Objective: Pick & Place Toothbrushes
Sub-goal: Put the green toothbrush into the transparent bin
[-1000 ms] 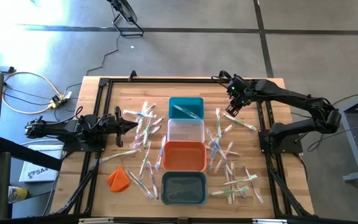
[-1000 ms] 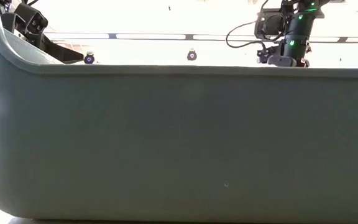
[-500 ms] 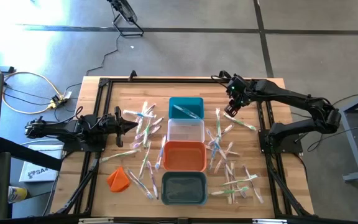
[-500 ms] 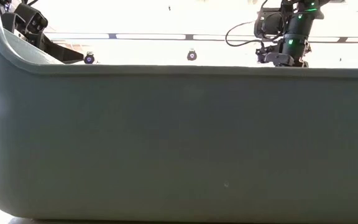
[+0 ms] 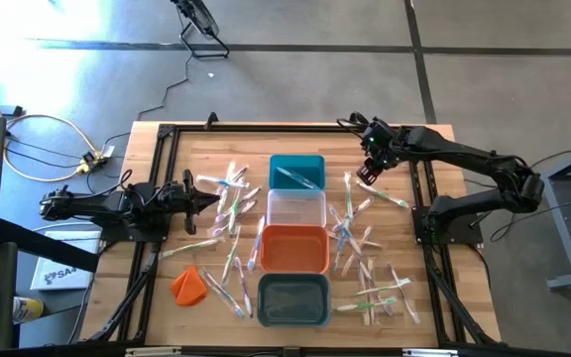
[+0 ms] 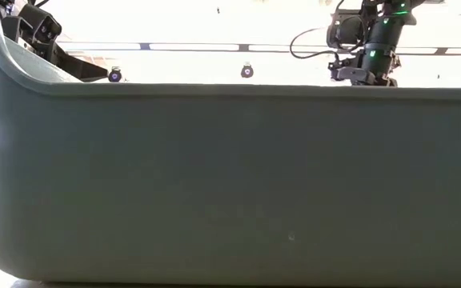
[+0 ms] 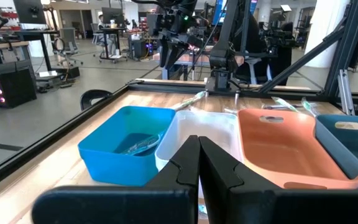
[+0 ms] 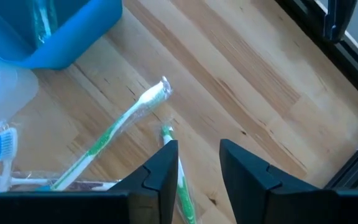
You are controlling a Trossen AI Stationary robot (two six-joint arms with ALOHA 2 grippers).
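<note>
Toothbrushes (image 5: 355, 243) are scattered all over the worktop (image 5: 414, 159) on both sides of a row of four bins, with one bunch (image 5: 228, 203) on the left-arm side of the clear bin (image 5: 296, 209) and a bigger spread on the right-arm side, running down past the orange bin (image 5: 293, 249) and grey bin (image 5: 293, 299). One toothbrush already lies inside the teal bin (image 5: 296, 172), which sits at the far end of the row, next to the clear bin.

The right hand (image 5: 368, 171) hangs just off the teal bin's right-arm side, over bare wood at the top of that spread. Its fingers (image 8: 160, 171) stand a little apart with nothing between them; a green-and-white toothbrush (image 8: 114, 134) lies just ahead of the tips and another green one (image 8: 180, 180) runs under the gap.

The left hand (image 5: 210, 201) sits beside the clear bin on the other side, raised and level, fingers (image 7: 185, 165) pressed together and empty.

An orange cloth lump (image 5: 188, 285) lies near the grey bin, left-arm side.
</note>
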